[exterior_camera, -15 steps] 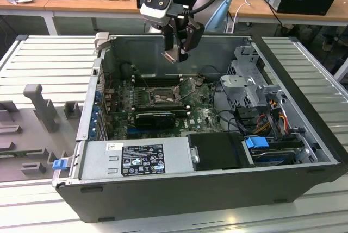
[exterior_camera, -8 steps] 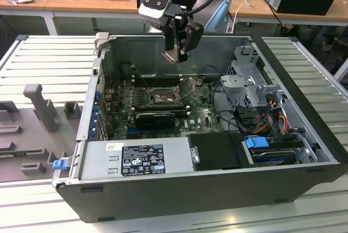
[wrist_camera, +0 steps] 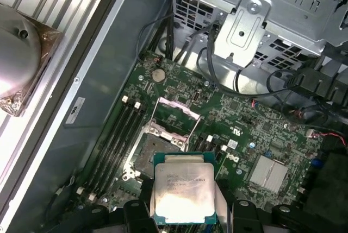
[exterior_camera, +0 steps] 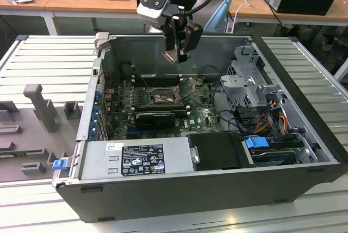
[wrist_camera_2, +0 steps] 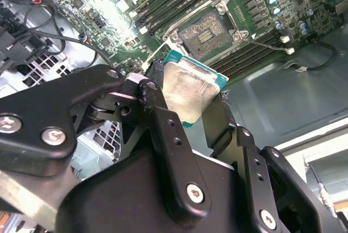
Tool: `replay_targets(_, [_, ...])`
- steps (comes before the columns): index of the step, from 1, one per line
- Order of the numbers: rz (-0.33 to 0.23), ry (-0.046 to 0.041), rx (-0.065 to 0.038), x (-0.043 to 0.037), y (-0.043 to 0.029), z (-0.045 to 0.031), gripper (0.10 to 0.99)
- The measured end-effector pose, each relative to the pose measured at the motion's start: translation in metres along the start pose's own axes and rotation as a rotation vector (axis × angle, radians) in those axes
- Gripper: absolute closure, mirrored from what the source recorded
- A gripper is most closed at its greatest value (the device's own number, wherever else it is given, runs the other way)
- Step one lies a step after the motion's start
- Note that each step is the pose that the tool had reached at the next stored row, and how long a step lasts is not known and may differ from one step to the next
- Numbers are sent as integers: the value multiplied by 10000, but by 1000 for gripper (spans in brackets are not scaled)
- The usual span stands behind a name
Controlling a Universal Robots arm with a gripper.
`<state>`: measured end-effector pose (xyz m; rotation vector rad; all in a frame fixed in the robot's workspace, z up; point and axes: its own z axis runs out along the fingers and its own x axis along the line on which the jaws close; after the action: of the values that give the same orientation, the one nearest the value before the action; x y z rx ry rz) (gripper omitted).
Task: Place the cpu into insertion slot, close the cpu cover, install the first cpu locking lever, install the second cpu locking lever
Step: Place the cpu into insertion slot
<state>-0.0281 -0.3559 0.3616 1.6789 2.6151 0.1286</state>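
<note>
- Gripper [exterior_camera: 175, 55] hangs over the open computer case [exterior_camera: 163, 192], above the back half of the motherboard [exterior_camera: 202, 116] and well clear of it.
- Its two black fingers [wrist_camera_2: 157, 108] are closed onto opposite edges of the cpu [wrist_camera_2: 190, 89], so the chip sits clamped between them and off the board.
- In the second wrist view the cpu's pale metal top faces the camera, with a green rim showing along its outer edges.
- In the first wrist view the cpu [wrist_camera: 182, 192] lies flat between the fingers of the gripper [wrist_camera: 184, 214], its silvery top reflecting light.
- In the exterior view the cpu [exterior_camera: 171, 55] shows as a small pale square at the fingertips, tilted.
- The insertion slot [wrist_camera: 145, 154] lies on the board beneath the held chip and has no chip in it; its contact field is bare.
- The cpu cover [wrist_camera: 176, 116] is swung up off the slot, standing tilted at the slot's far edge.
- Dark memory slots [wrist_camera: 111, 140] run alongside the slot.
- In the exterior view the insertion slot [exterior_camera: 163, 96] sits just behind a long black card [exterior_camera: 155, 118].
- A grey power supply [exterior_camera: 136, 159] fills the near side of the case, and a metal drive cage [wrist_camera: 250, 21] stands at the exterior view's right.
</note>
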Motion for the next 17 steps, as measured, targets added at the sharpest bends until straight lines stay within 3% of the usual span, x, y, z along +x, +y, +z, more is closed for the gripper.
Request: replay_targets(17, [846,-74,-15,0,-1,13,561])
